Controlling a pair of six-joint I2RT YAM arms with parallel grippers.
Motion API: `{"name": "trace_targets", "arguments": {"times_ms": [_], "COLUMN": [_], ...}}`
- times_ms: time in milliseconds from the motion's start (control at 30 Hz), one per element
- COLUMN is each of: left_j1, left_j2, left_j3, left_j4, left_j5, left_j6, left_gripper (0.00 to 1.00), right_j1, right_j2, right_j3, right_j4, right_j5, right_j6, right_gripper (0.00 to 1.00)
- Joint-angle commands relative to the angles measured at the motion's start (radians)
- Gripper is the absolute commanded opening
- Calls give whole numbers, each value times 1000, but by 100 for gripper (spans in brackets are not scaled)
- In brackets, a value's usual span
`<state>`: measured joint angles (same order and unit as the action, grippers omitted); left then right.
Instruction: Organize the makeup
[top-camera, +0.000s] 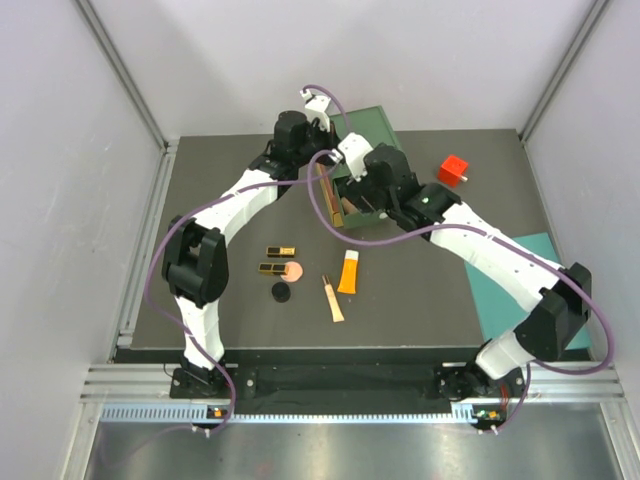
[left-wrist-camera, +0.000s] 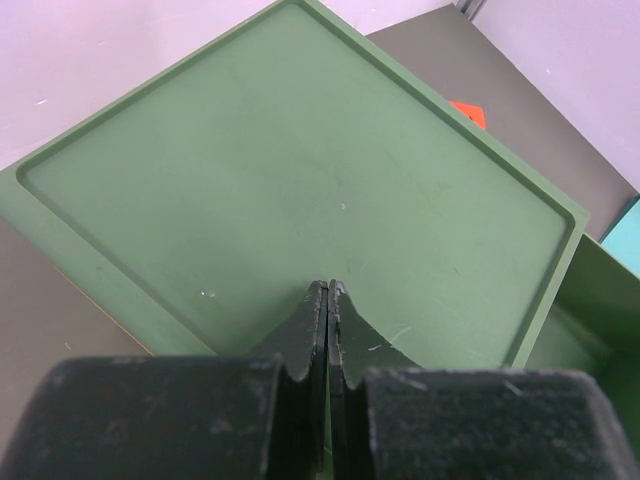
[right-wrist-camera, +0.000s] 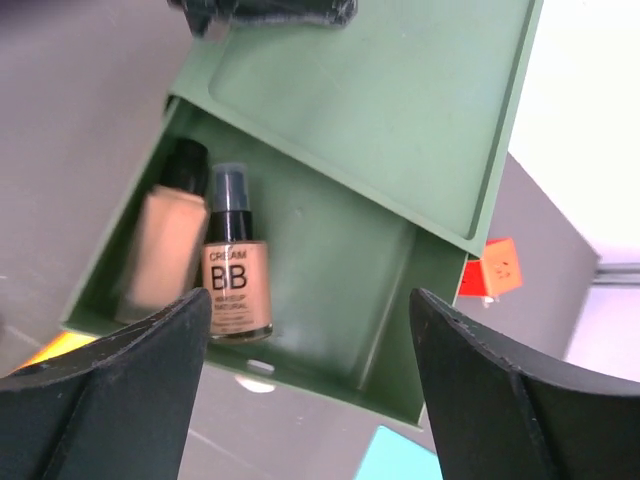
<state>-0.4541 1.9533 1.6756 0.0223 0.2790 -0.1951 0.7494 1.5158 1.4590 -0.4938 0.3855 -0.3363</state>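
Note:
Two tan bottles lie in the open green drawer (right-wrist-camera: 340, 250): a "BB" bottle (right-wrist-camera: 237, 280) and a blurred one (right-wrist-camera: 163, 248) to its left. My right gripper (right-wrist-camera: 310, 300) hangs open over the drawer with nothing between its fingers. My left gripper (left-wrist-camera: 328, 287) is shut and empty, its tips on the lid of the green box (left-wrist-camera: 300, 170). On the dark table lie two gold-black cases (top-camera: 281, 251) (top-camera: 271, 268), a round peach compact (top-camera: 293, 270), a black disc (top-camera: 281, 292), a slim peach tube (top-camera: 333, 299) and a yellow-orange tube (top-camera: 348, 272).
A red cube (top-camera: 452, 169) stands right of the green box (top-camera: 378, 128). A teal mat (top-camera: 535, 285) lies at the right edge of the table, under the right arm. Grey walls enclose the table on three sides.

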Motion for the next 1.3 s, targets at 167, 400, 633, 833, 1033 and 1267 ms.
{"name": "trace_targets", "arguments": {"times_ms": [167, 400, 633, 833, 1033, 1267], "left_j1": [2, 3, 2, 3, 3, 3], "left_j2": [75, 78, 82, 84, 84, 82], "left_j3": [-13, -11, -13, -16, -16, -17], "left_j4": [-234, -239, -243, -248, -252, -262], "left_j5": [-34, -29, -32, -31, -32, -40], "left_j6": [29, 23, 23, 28, 29, 40], "left_gripper": [0, 0, 0, 0, 0, 0], "right_j1": [-5, 13, 65, 87, 87, 87], "right_j2": [-166, -212, -168, 1, 193, 333], "right_j3": [-28, -193, -287, -260, -128, -49], "right_j4": [26, -14, 8, -23, -119, -132], "right_j5": [-261, -428, -516, -631, -703, -769], "right_j6": [328, 428, 465, 454, 393, 364], "right_gripper": [75, 67, 67, 58, 39, 34]}}
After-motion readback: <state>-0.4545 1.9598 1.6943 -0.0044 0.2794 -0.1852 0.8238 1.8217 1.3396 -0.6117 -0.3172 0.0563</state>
